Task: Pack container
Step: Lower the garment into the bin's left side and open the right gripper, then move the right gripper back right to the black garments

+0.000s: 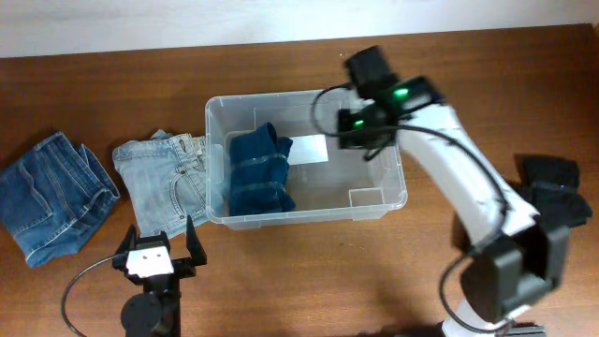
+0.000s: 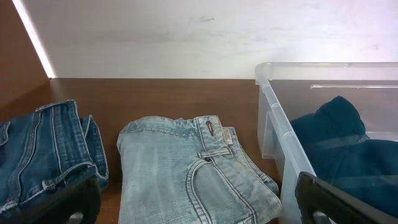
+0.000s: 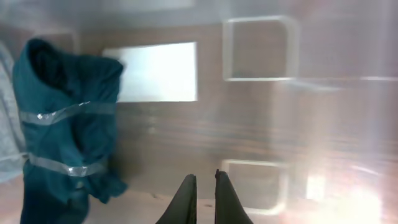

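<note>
I see the teal garment (image 1: pixel 260 173) in the container (image 1: pixel 318 214), light jeans (image 1: pixel 168 183) and dark jeans (image 1: pixel 51 201) waiting at its nine o'clock; left gripper (image 1: pixel 157 241) spread wide, right gripper (image 3: pixel 203 186) closed on nothing.

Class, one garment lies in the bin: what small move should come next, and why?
Probably the left gripper, open and empty, should ease forward over the light jeans, which lie just outside the container, directly ahead of it. The right gripper is shut and empty over the container.
</note>
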Available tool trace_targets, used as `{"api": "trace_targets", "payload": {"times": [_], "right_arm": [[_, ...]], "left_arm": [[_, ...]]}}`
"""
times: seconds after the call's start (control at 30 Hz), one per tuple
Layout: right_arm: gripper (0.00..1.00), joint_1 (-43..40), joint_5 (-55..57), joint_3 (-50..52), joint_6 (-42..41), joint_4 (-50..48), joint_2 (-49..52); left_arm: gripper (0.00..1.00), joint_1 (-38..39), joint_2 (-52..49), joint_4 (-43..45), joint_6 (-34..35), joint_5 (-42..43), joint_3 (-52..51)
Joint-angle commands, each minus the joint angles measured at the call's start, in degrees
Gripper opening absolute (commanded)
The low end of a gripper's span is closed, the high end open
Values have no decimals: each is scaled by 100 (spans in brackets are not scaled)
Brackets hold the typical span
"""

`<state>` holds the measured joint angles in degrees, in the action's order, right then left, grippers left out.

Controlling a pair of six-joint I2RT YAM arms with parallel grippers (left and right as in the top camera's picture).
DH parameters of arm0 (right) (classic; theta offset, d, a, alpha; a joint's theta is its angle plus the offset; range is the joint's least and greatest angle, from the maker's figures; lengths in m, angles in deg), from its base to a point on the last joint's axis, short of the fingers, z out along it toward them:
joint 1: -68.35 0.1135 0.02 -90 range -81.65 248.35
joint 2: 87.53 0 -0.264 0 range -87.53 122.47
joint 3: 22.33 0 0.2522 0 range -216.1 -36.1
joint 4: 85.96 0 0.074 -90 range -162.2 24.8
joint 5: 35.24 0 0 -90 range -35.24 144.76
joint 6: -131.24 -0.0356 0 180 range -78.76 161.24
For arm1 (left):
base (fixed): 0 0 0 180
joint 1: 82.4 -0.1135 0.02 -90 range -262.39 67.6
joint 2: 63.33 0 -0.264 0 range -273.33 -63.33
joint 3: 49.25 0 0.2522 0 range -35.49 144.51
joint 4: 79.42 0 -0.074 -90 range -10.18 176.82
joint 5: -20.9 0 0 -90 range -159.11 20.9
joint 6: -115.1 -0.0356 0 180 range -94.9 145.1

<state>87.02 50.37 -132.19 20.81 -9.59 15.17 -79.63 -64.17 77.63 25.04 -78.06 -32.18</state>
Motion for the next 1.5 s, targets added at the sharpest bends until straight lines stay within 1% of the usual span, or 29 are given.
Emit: {"api": "trace_targets", "payload": {"times": [0.0,0.13,0.23,0.37,0.47,0.53,0.67,0.8,0.9,1.03,1.17,1.3,1.4,1.43,1.47], "right_arm": [[5,-461,13,-13,361,251,-743],[5,-1246,13,-13,356,616,-1353],[5,-2057,13,-13,354,898,-1696],[6,-3274,13,-11,352,1368,-1821],[6,-4039,9,146,348,1554,-1762],[6,-4465,9,361,297,1565,-1753],[5,-5359,9,966,-164,1456,-1753],[5,-6203,9,1705,-603,1154,-1753],[5,-6741,9,2267,-713,861,-1753],[5,-7267,9,2953,-739,463,-1753],[5,-7646,111,3646,-1045,4,-1753],[6,-7827,199,4253,-1318,-553,-1751],[5,-7831,105,4634,-1314,-981,-1751],[6,-7831,11,4754,-1314,-1106,-1751],[11,-7831,-111,4872,-1311,-1237,-1751]], "left_arm": [[99,-31,50,17,-87,20,-57],[99,-31,50,17,-85,17,-57],[99,-31,50,17,-87,20,-57],[99,-31,50,17,-87,20,-57],[99,-31,50,17,-85,20,-57],[99,-31,50,17,-85,17,-57],[99,-31,50,17,-87,17,-57],[99,-31,50,17,-85,20,-57],[99,-31,50,17,-85,17,-57],[99,-31,50,17,-87,20,-57],[99,-31,50,17,-85,20,-57],[99,-31,50,17,-85,20,-57],[100,-31,50,17,-85,17,-57],[99,-31,50,17,-87,20,-57],[99,-31,50,17,-87,17,-57]]}}
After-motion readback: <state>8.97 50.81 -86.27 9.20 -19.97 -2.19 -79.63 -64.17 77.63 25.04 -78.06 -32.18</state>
